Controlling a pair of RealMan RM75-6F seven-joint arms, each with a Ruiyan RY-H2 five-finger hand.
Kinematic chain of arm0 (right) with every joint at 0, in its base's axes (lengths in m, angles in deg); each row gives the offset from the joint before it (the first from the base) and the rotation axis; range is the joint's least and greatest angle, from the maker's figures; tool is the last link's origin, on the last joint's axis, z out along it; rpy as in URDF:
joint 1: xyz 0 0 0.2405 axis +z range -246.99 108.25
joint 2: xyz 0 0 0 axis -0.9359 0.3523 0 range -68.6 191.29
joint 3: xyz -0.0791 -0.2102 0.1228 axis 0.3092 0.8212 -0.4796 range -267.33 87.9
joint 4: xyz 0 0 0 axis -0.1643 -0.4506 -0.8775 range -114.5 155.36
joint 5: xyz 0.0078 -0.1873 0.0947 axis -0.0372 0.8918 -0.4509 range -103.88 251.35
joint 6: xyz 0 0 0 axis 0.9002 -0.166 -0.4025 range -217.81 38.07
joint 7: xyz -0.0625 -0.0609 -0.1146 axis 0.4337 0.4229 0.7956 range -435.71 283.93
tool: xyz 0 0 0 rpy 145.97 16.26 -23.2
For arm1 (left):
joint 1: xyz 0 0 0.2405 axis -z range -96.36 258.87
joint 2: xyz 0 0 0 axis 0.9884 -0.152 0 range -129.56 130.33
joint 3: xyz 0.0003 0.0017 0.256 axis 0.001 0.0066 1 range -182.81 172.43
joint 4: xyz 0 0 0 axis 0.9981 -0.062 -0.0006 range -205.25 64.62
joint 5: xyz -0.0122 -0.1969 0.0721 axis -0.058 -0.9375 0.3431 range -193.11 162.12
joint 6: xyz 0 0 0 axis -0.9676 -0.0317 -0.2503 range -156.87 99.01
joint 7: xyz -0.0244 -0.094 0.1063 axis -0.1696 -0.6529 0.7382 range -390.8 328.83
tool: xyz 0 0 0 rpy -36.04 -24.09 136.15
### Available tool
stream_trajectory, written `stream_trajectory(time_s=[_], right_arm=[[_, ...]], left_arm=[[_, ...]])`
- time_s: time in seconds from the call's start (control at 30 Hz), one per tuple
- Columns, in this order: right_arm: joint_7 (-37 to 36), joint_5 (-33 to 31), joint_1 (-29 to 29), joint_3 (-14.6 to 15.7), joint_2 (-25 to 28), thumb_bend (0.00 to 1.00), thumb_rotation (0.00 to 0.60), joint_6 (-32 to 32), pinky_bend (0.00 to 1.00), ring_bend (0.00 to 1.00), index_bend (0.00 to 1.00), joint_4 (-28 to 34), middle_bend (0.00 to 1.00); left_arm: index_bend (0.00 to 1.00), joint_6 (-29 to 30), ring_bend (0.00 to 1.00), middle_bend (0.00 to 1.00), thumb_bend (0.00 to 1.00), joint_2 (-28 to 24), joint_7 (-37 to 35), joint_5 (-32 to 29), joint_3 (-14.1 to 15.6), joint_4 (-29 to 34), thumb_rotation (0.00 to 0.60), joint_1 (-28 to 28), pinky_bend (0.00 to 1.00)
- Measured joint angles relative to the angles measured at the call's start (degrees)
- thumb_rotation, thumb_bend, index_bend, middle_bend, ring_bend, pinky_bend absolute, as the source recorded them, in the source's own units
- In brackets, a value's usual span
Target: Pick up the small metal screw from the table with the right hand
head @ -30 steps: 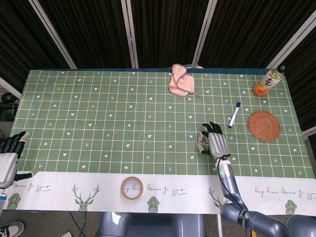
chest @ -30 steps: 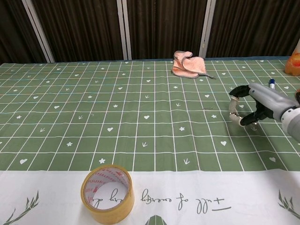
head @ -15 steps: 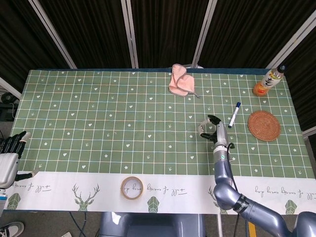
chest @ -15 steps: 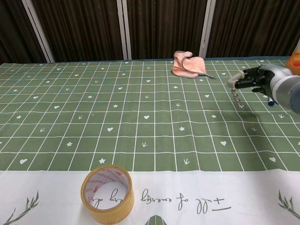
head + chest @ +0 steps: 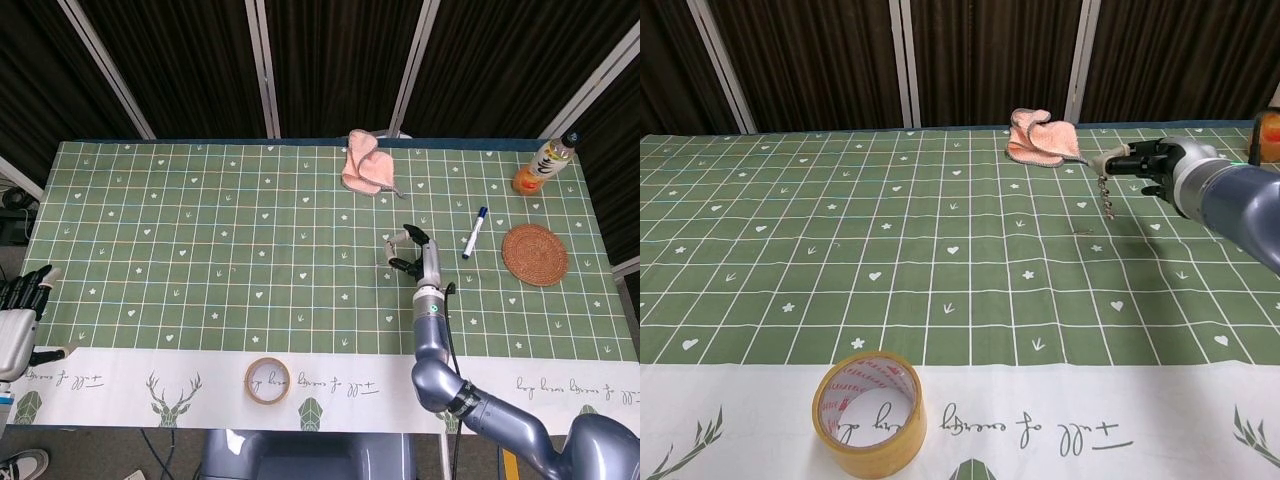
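The small metal screw (image 5: 1104,192) hangs point down above the table, pinched at its head by the fingertips of my right hand (image 5: 1143,161). In the head view the right hand (image 5: 411,251) hovers over the green cloth right of centre, just left of the marker, with its forearm running down toward the near edge. The screw is too small to make out in that view. My left hand (image 5: 20,312) sits off the table's near left corner, fingers apart and holding nothing.
A pink cloth (image 5: 362,165) lies at the far middle of the table. A blue-capped marker (image 5: 474,232), a round woven coaster (image 5: 534,254) and an orange bottle (image 5: 542,165) are on the right. A tape roll (image 5: 870,412) stands at the near edge.
The right hand rose off the table and swung left and farther away, carrying the screw, which now dangles from its fingertips. The left hand has not moved.
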Motion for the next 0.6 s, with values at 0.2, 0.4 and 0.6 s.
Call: stream_trajectory(time_s=[0.2,0.4,0.6], right_arm=[[-0.78,-0.21,1.67,0.11,-1.38,0.33,0.6,1.16,0.01,0.0,0.59,-3.09,0.15],[-1.33,-0.44,3.54,-0.34,-2.5,0.33,0.6,2.45,0.01,0.0,0.59,-6.8,0.15],[-2.73,-1.12,5.19,-1.31,-3.58,0.33,0.6,4.77,0.01,0.0,0.6,-11.18,0.15]], left_arm=[[0.0,-0.15,0.0,0.0,0.07,-0.08,-0.34,-0.12,-0.02,-0.06,0.6,0.01,0.0],[0.0,-0.27,0.0,0.0,0.07,0.0,-0.43,-0.25,-0.08,-0.35,0.6,0.07,0.0],[0.0,-0.25,0.0,0.0,0.07,-0.06,-0.42,-0.48,-0.07,-0.3,0.6,-0.05,0.0]])
